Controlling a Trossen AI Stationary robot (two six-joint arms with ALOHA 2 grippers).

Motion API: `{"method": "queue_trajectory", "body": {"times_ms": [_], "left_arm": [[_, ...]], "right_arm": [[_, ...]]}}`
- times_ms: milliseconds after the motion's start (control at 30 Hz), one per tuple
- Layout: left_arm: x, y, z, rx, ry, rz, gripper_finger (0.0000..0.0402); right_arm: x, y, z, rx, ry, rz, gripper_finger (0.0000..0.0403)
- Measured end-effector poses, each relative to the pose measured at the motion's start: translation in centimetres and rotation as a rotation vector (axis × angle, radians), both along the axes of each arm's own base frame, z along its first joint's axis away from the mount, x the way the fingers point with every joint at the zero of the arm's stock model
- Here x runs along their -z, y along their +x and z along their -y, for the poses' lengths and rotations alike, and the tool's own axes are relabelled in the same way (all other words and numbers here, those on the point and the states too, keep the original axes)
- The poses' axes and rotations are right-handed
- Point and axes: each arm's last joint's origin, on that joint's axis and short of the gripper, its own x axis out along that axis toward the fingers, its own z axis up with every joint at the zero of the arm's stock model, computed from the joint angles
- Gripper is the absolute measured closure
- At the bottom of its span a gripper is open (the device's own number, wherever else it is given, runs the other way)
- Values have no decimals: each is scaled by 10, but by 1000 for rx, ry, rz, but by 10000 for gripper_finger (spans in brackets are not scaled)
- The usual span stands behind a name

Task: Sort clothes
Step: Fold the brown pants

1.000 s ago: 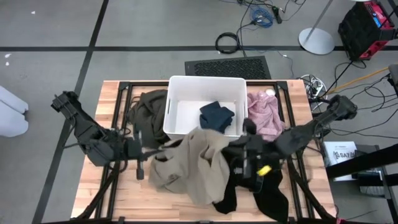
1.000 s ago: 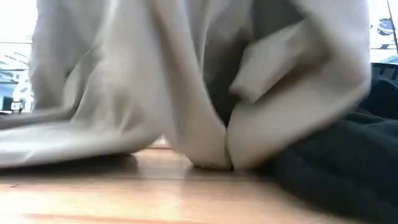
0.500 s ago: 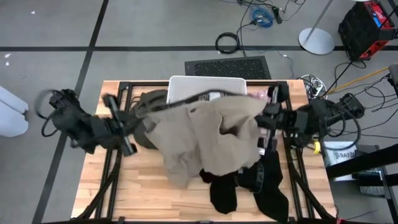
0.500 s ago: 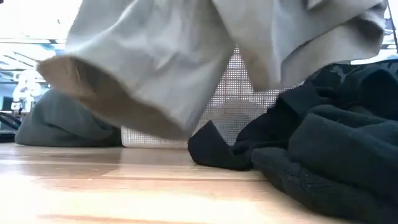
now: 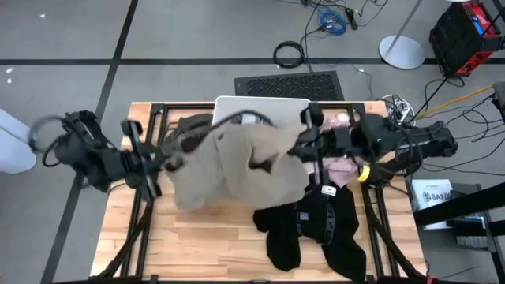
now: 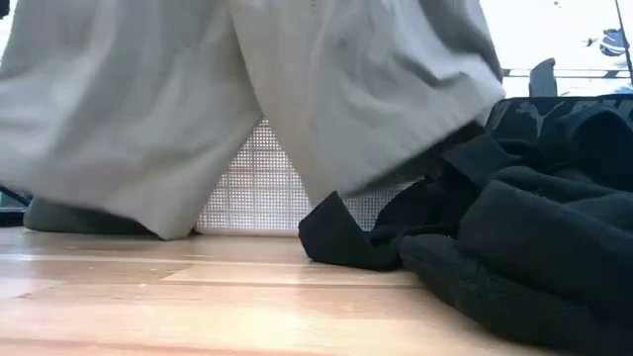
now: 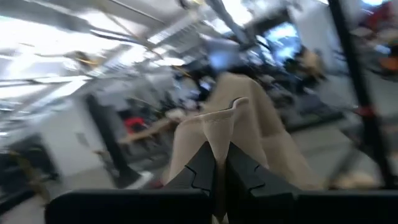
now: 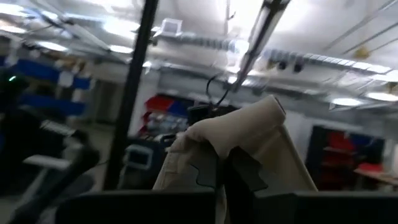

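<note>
Both grippers are clenched on the same beige-khaki garment (image 5: pixel 241 166), one at each end. The left gripper (image 7: pixel 219 171) pinches a folded ridge of cloth between its dark fingers; the right gripper (image 8: pixel 224 168) bites a similar bunched edge. Between the two sets of jaws the garment hangs stretched in the air, sagging below them and covering most of the white bin (image 5: pixel 260 106), which lies under and just beyond the span.

Below the right gripper a black garment (image 5: pixel 316 229) lies heaped on the wooden table (image 5: pixel 197 244), its upper edge close to the hanging hem. Just beyond the right gripper sits a fuzzy pink garment (image 5: pixel 338 122); an olive-green one (image 5: pixel 189 126) lies behind the left gripper's end of the cloth.

Likely risks: the thin pinches could slip if the arms pull further apart, dropping one end, and the trailing hem could drag the black garment or snag the bin's rim.
</note>
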Motion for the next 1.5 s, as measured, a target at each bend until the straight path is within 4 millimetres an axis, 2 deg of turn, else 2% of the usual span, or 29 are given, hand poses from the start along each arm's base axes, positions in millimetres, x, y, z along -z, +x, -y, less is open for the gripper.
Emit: {"method": "queue_trajectory", "body": {"times_ms": [233,367,533,667,800,900,1033,1233,1500], "left_arm": [[24,-4,39,207,-85,-130,384],[49,-8,72,315,-119,-253,384],[85,-14,118,398,-159,-400,384],[115,-16,152,424,-222,-482,384],[137,-12,170,375,-301,-510,384],[144,-5,164,229,-310,-466,384],[156,1,142,59,-366,-471,384],[186,6,110,-133,-507,-553,384],[233,22,82,-300,-606,-634,384]], "right_arm": [[15,-8,-46,-185,7,-174,402],[31,-21,-88,-314,-23,-323,402],[61,-33,-151,-372,-12,-496,402],[101,-30,-191,-269,85,-684,402],[132,-12,-201,-90,189,-764,402],[141,3,-191,80,250,-745,402],[152,15,-167,259,334,-806,402],[178,8,-150,420,430,-1017,402],[200,7,-149,531,476,-1097,402]]}}
